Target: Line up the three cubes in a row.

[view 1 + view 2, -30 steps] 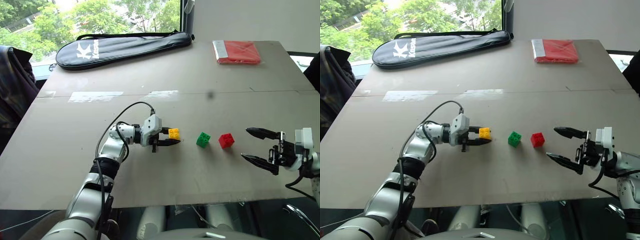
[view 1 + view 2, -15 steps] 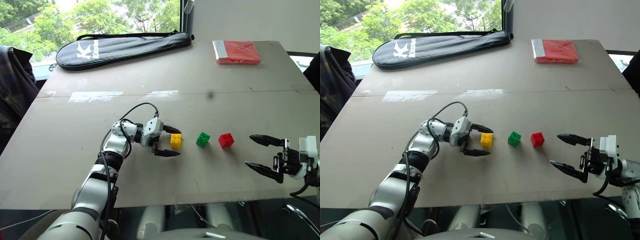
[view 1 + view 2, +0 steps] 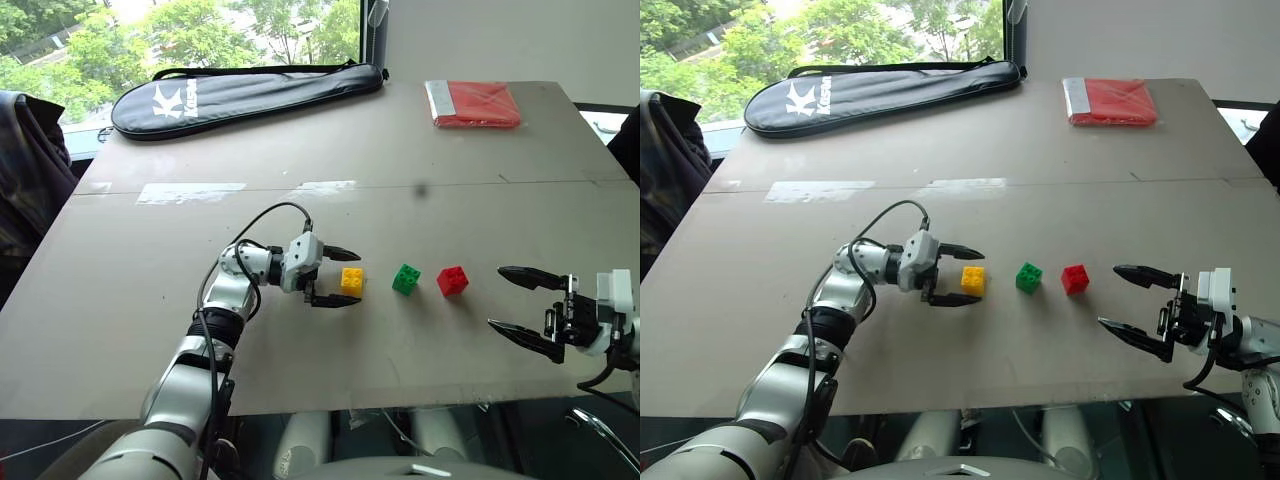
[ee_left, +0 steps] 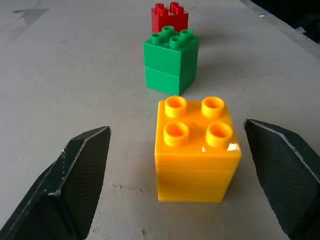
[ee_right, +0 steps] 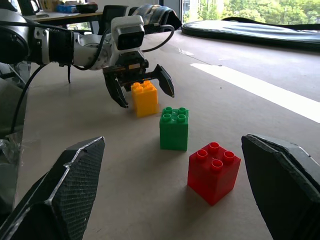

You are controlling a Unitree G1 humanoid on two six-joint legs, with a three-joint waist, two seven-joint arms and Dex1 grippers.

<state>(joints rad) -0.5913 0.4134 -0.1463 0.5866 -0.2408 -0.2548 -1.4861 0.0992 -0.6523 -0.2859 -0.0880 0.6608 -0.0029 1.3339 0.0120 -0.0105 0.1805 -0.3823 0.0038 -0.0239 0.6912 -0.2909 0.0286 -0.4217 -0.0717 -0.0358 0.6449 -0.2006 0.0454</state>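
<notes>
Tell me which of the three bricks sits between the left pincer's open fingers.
The yellow brick: it stands between the open left pincer, untouched. The green brick and red brick sit farther toward the right pincer.

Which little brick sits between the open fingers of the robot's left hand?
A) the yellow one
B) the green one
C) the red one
A: the yellow brick stands on the table between the open fingers of the left hand, untouched; the green brick and the red brick lie beyond it.
</notes>
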